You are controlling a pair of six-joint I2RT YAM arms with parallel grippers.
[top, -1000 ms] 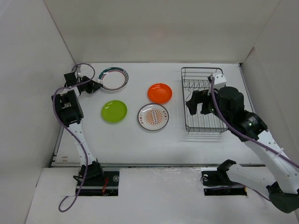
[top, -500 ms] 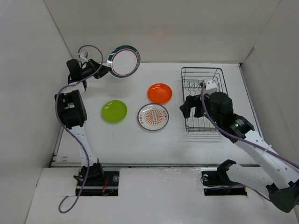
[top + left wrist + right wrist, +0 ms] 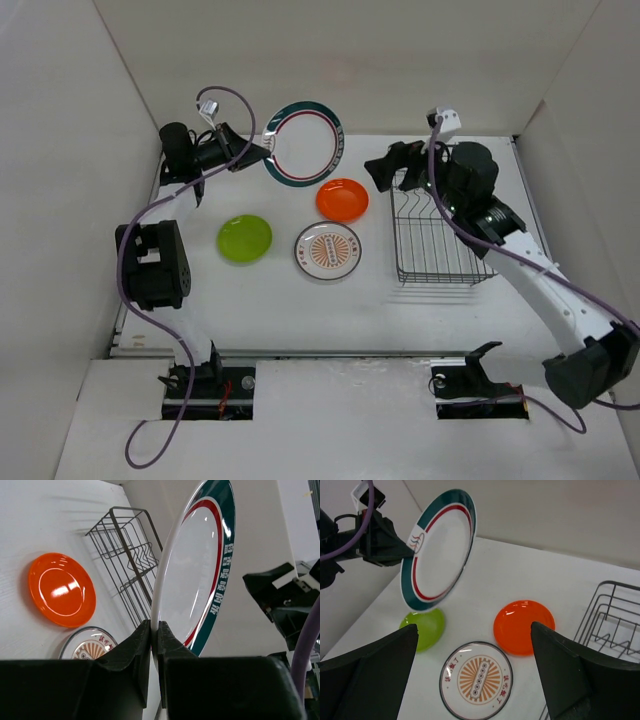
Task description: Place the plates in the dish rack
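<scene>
Right, left arm reaches up and across toward centre, wrist turned sideways. We see the left gripper (image 3: 262,155) pinched tight on the edge of the green-rimmed plate (image 3: 303,144), holding it on edge in the air above the far side of the table (image 3: 300,310), near the back wall. Right arm stretches forward over the dish rack (image 3: 400,240), its right gripper (image 3: 393,165) with jaws spread wide, gripping nothing, pointing left toward the raised plate, apart from it. Rack sits on the right side of the table. We count 3 plates flat on the table left of the rack, outside it: orange plate (image 3: 342,199), patterned plate (image 3: 327,250), lime plate (image 3: 244,239).
</scene>
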